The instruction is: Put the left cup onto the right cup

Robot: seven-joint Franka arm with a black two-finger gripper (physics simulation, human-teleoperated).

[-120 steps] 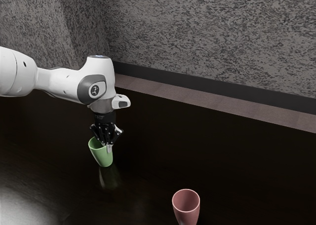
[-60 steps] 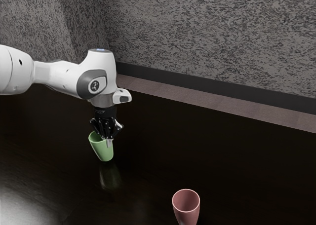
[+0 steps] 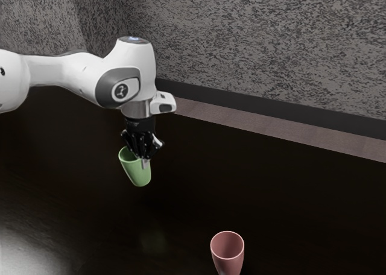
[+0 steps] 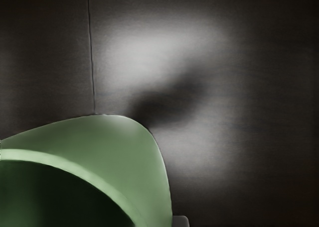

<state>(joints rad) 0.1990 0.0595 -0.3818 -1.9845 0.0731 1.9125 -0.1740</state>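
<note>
The green cup (image 3: 137, 168) hangs tilted in the air above the dark table, held by its rim in my gripper (image 3: 143, 159), which is shut on it. In the wrist view the green cup (image 4: 84, 167) looms large right under my hand, its rim and outer wall showing. The pink cup (image 3: 227, 252) stands upright on the table near the front edge, to the exterior view's right of and well below the green cup.
The dark glossy table (image 3: 289, 196) stretches under the arm, with a brown ledge (image 3: 271, 127) and a rough grey wall (image 3: 259, 40) behind it. A bright glare lies on the table at the exterior view's lower left.
My gripper has lifted the green cup higher off the table and carried it toward the exterior view's right. The pink cup has stayed where it was.
</note>
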